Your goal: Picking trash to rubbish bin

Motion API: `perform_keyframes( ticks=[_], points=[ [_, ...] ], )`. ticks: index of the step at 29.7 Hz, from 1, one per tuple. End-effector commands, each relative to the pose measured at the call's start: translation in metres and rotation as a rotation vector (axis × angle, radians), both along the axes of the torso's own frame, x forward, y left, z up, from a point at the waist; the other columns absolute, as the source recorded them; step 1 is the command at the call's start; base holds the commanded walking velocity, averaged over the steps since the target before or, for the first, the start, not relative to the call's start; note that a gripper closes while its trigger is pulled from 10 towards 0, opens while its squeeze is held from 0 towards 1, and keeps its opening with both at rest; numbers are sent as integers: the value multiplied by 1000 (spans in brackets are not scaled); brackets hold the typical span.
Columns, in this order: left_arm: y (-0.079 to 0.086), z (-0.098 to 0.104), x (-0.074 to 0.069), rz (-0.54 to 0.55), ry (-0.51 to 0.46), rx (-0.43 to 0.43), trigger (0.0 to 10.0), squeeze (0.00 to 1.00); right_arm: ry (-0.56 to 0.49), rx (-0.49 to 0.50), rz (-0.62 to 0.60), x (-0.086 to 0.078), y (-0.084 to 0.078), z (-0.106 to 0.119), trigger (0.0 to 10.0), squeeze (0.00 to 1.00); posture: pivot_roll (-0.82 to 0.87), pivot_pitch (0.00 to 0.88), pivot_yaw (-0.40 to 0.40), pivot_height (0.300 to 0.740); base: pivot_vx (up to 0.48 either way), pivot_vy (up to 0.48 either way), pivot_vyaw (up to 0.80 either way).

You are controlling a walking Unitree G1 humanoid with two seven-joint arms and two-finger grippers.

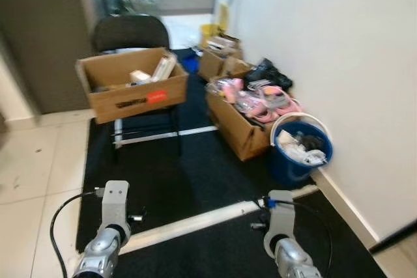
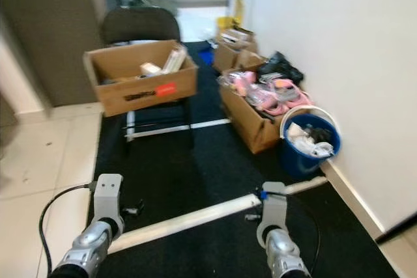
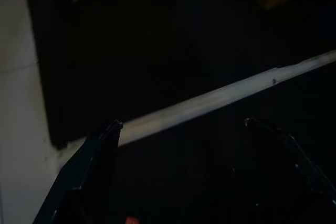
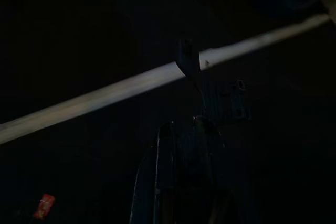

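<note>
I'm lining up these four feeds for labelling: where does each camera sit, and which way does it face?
Left and right eye views: head camera, looking forward and down at the black mat, blue plastic bucket and open cardboard boxes; both silver arms show.
Left wrist view: on the left arm, looking down along the left gripper at the mat.
Right wrist view: on the right arm, along the right gripper.
Shared by all: the pale floor strip.

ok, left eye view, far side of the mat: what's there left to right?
Cardboard box on the black chair → open cardboard box of pink items → blue bucket with trash → white wall.
</note>
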State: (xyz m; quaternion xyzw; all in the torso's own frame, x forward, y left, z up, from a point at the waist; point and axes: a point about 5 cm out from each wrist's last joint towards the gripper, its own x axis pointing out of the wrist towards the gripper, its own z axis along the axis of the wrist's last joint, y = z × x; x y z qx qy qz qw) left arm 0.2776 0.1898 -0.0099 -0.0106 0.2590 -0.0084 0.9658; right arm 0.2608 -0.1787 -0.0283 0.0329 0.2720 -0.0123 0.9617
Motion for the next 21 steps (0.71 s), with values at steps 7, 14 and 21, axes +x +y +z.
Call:
perform_keyframes(
  ticks=[7, 14, 21],
  points=[
    [-3, -4, -3, -1, 12, -5, 10000, 0, 14, -10, -5, -2, -5, -2, 10000, 0, -73, 79, -1, 740, 317, 0, 0],
    [-3, -5, -3, -1, 14, -3, 10000, 0, 17, -6, 3, -2, -3, -3, 10000, 0, -71, 79, -2, 740, 316, 0, 0],
    [-2, -6, -5, -3, 20, 2, 10000, 0, 18, -9, 1, -3, -4, -3, 10000, 0, -68, 79, -2, 740, 318, 0, 0]
  ],
)
